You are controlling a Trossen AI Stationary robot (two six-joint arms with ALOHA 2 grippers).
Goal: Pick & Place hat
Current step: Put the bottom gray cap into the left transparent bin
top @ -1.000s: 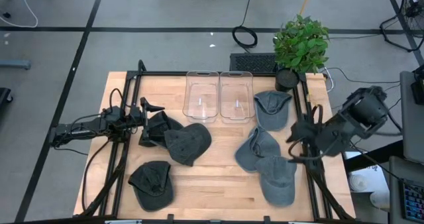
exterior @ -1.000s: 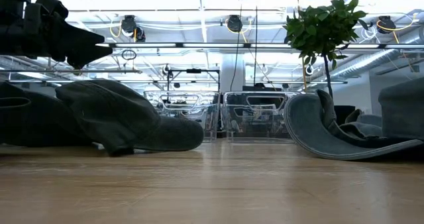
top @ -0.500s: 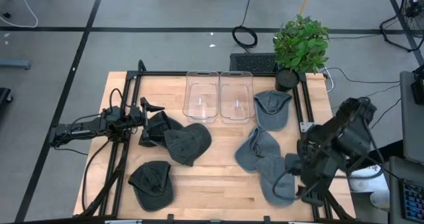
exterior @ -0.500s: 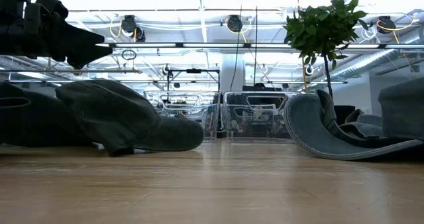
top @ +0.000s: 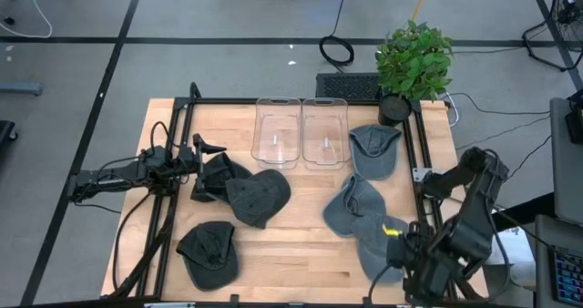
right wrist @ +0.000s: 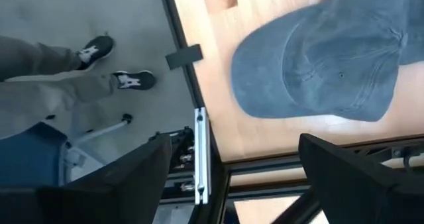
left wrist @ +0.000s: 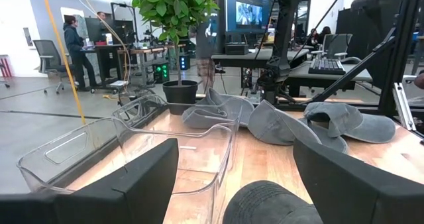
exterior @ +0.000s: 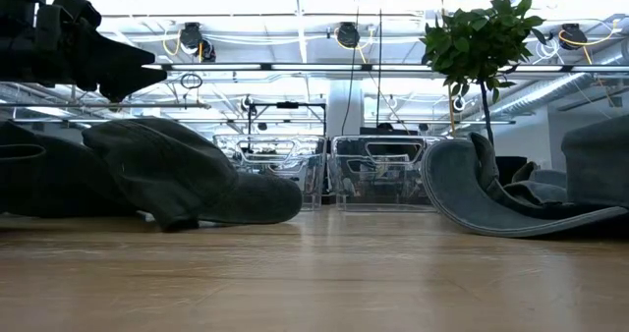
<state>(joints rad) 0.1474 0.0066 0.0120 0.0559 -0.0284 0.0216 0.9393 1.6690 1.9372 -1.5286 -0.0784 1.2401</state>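
Fingers on my right gripper (right wrist: 228, 177) spread wide, holding nothing, hovering over the desk's (top: 301, 244) front right edge above a blue-grey hat (right wrist: 324, 52). My left gripper (left wrist: 235, 177) also wide and empty, just above a dark hat (left wrist: 265, 201) beside the clear bins (top: 301, 133).
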